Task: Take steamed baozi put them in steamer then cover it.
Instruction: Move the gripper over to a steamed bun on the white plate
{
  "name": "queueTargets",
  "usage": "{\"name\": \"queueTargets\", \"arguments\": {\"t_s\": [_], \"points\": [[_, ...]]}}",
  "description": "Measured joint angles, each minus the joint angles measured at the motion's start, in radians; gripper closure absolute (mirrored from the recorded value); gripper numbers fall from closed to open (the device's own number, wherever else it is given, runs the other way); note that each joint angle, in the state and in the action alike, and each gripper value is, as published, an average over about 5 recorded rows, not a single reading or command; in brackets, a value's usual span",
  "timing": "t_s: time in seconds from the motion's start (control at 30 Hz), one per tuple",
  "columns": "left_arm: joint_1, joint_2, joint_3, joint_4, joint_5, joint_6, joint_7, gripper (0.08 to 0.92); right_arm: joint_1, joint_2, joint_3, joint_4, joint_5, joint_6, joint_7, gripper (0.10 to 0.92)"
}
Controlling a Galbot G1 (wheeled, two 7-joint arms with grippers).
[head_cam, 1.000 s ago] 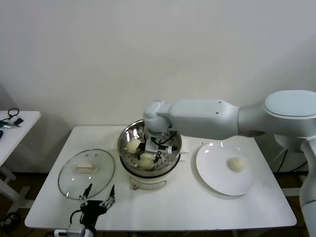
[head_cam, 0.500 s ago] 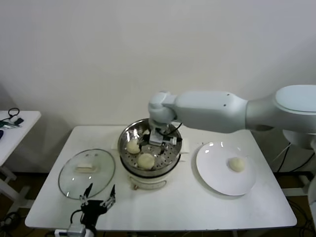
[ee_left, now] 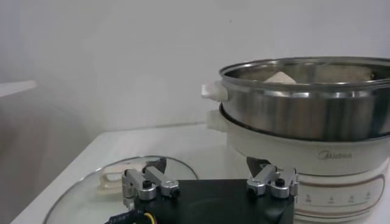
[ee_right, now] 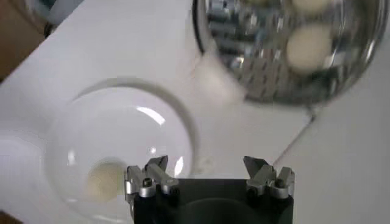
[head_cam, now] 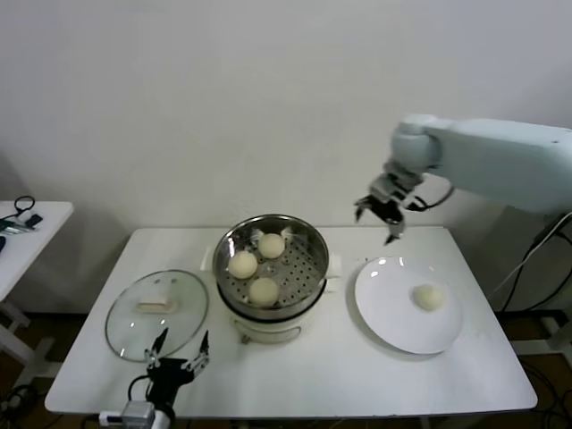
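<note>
Three steamed baozi (head_cam: 263, 267) sit on the steamer (head_cam: 272, 270) tray at tabletop (head_cam: 313, 366) centre; a fourth bun (head_cam: 429, 298) lies on the white plate (head_cam: 393, 322) at 3 o'clock of the steamer; cover (head_cam: 157, 313) flat at 9 o'clock. Right gripper (head_cam: 382, 216) — released, empty — hangs in the air beyond the plate, at its 12 o'clock; left gripper (head_cam: 177, 357) spread, low at the near edge, just beside the cover.

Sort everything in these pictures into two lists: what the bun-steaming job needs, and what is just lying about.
Needed for the job:
- steamer, holding three baozi
- last baozi, on the white plate
- glass cover, flat on the table
- right gripper, open, above the plate
- left gripper, open, parked by the cover

Just lying about:
- side table with small dark items
</note>
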Motion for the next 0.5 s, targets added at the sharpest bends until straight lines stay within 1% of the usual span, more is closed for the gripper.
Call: {"name": "queueTargets", "arguments": {"t_s": [0.23, 0.5], "points": [[-0.004, -0.004, 0.002, 0.013, 0.005, 0.001, 0.0, 0.177, -0.166, -0.129, 0.098, -0.047, -0.053, -0.101, 0.016, 0.203], [-0.006, -0.006, -0.001, 0.029, 0.007, 0.0, 0.0, 0.177, -0.39, -0.173, 0.264, -0.132, -0.133, -0.157, 0.026, 0.203]]}}
